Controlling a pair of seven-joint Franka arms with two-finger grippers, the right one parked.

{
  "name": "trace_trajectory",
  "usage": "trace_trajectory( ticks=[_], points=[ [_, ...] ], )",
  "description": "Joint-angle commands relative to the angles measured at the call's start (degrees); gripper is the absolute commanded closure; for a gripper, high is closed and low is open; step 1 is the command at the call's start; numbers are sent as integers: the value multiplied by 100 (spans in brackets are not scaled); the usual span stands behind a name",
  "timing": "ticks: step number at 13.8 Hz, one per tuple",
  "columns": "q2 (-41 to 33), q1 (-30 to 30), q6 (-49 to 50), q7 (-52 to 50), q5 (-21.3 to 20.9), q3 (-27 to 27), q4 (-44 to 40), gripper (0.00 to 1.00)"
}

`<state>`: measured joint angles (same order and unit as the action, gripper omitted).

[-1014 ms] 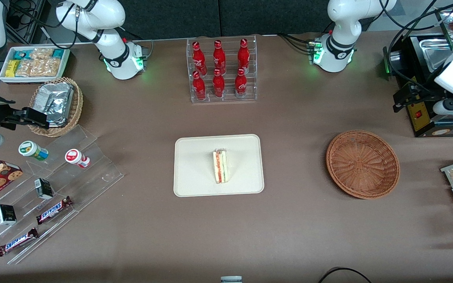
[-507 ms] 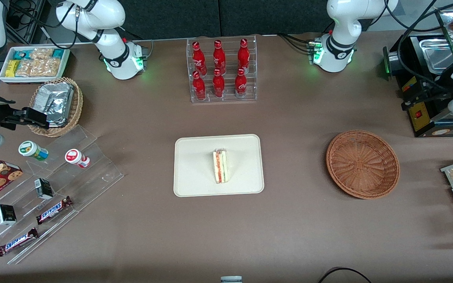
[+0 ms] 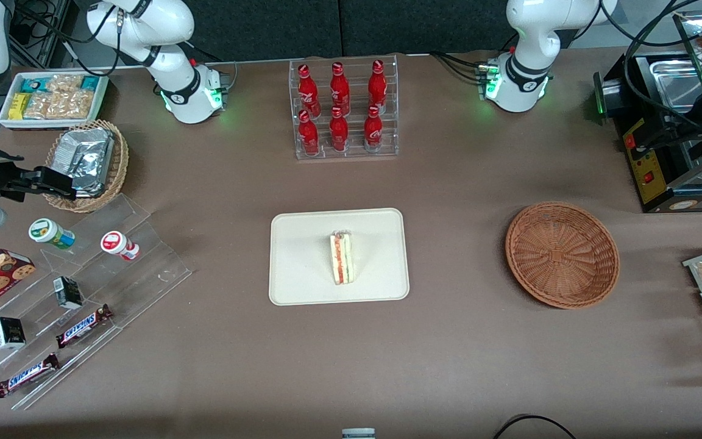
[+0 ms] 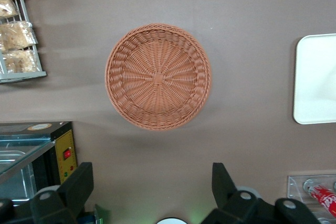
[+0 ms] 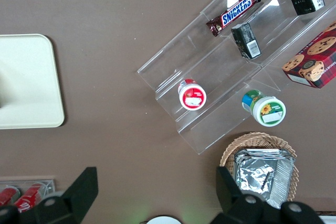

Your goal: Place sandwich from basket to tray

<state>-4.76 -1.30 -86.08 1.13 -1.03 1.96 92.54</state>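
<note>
Presently, front view: sandwich [image 3: 342, 257] stands on its edge on the cream tray [image 3: 302, 286], filling side up, near the tray's middle; wicker basket [image 3: 562, 254] sits bare, well apart from the tray toward my working end of the table; my arm is drawn off at that same end, above the black appliance [image 3: 655, 152], and my gripper cannot be made out from here. Left wrist view: my gripper [image 4: 148, 184] hangs high over the table, fingers spread wide, nothing between them; the basket lies off to one side of it, hollow with no contents; a corner of the tray [image 4: 315, 85] shows beside it. Right wrist view: tray edge [image 5: 26, 82] only, plus the clear tiered rack [image 5: 226, 72] of snacks. Judgement: the delivery looks done. Risks on file: the narrow wedge could tip over if the table or tray is jolted; my arm's cables or elbow could catch the appliance as I park.
</note>
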Motion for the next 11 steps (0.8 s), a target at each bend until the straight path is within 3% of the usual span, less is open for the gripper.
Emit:
trace_trajectory(
  ticks=[1, 11],
  points=[
    [54, 77, 101, -16, -134, -3, -122, 0],
    [72, 86, 118, 19, -37, 6, -123, 0]
  ],
)
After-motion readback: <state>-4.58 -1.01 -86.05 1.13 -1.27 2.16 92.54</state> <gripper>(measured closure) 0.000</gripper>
